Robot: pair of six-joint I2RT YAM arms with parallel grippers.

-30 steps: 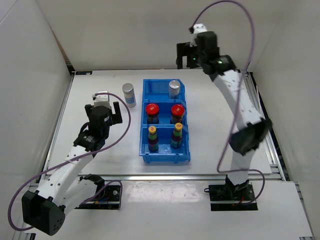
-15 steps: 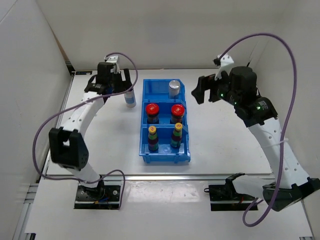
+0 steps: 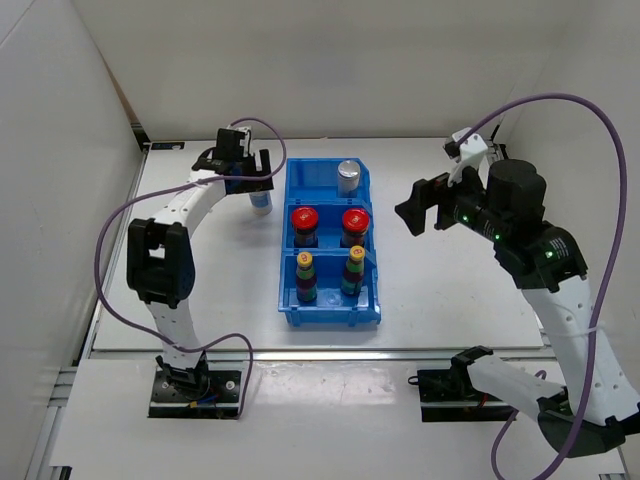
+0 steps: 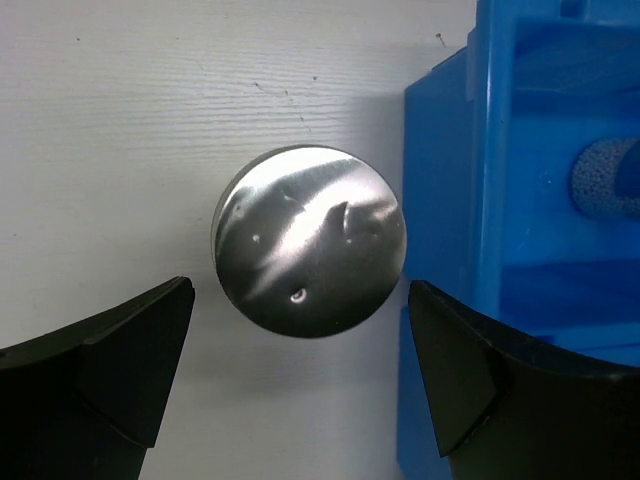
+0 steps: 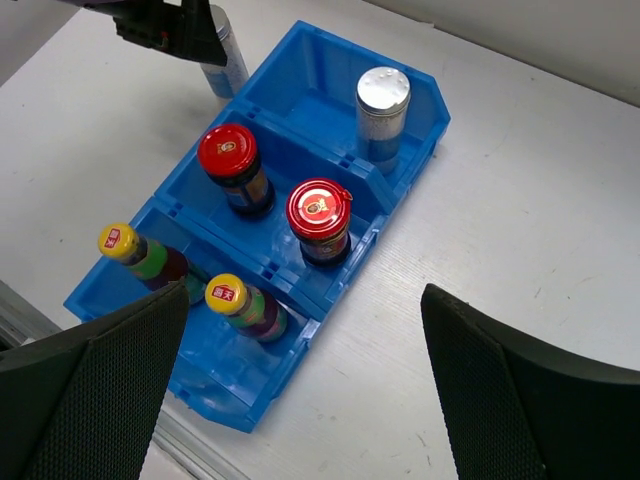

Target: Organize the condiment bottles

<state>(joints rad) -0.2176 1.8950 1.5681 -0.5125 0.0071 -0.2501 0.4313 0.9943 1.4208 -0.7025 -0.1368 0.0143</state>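
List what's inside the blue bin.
Far compartment: one silver-capped bottle. Middle: two red-lidded jars. Near: two yellow-capped bottles. The floor beneath them is covered.

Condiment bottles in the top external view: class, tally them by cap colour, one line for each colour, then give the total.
Silver-capped bottles: 2 (one inside the blue bin, one outside it)
Red-lidded jars: 2
Yellow-capped bottles: 2
Total: 6
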